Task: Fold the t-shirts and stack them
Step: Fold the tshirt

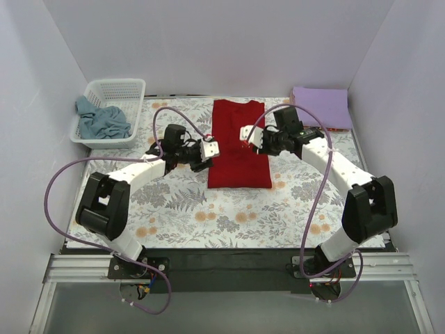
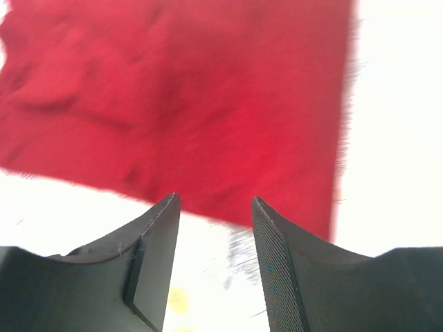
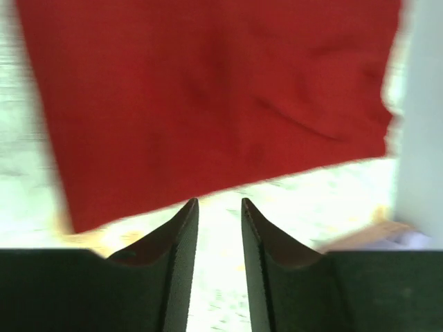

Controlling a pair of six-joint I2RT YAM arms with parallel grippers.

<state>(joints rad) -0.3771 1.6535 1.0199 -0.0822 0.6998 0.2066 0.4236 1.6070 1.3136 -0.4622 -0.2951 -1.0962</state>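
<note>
The deep red t-shirt (image 1: 238,142) lies flat in a long narrow rectangle at the middle of the table, sleeves folded in. It also shows in the left wrist view (image 2: 187,104) and the right wrist view (image 3: 208,97). My left gripper (image 1: 211,149) is open and empty, just off the shirt's left edge (image 2: 213,200). My right gripper (image 1: 246,133) is closing and empty above the shirt's right part (image 3: 219,202). The lavender t-shirt (image 1: 320,106) lies folded at the back right. The blue-grey t-shirt (image 1: 103,120) lies crumpled in the basket.
The white lattice basket (image 1: 118,89) stands at the back left. The floral table cloth (image 1: 229,216) covers the table. White walls enclose the back and both sides. A purple cable loops over each arm.
</note>
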